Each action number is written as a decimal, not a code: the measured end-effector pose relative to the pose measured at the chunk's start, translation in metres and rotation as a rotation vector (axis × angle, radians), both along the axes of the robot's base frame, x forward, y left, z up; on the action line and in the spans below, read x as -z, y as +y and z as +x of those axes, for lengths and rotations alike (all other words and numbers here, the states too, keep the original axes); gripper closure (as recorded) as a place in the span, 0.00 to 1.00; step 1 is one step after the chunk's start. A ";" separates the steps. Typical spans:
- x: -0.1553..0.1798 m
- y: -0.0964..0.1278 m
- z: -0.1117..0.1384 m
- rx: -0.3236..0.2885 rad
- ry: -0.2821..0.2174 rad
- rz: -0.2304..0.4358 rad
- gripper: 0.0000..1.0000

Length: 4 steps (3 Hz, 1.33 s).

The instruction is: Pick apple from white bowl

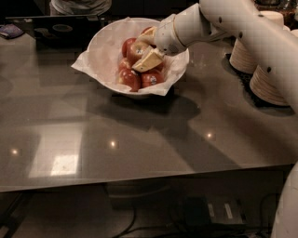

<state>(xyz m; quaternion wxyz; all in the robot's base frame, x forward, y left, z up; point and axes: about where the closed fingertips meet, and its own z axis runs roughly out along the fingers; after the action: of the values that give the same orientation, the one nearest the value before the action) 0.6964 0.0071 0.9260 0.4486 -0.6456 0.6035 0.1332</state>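
Observation:
The white bowl (103,46), lined with crinkled white paper (84,66), stands at the back middle of the grey table. It holds several apples. The apple (134,49), red with a pale top, lies on top of the pile. My gripper (140,52) reaches into the bowl from the right. Its tan fingers (150,60) lie against either side of the apple and are shut on it. The apple still sits among the others. Darker red apples (130,79) lie below it at the bowl's front.
Stacks of pale plates (267,79) stand on a dark mat at the right, under my arm. A dark tray-like object (51,29) and a person (79,5) are behind the bowl at the back left. The table's front edge runs across the lower frame.

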 end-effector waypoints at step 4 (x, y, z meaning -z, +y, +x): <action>-0.101 0.001 -0.009 -0.168 -0.123 0.384 1.00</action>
<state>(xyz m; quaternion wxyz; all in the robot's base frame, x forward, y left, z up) 0.6870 0.0076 1.0275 0.5867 -0.6034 0.4824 0.2429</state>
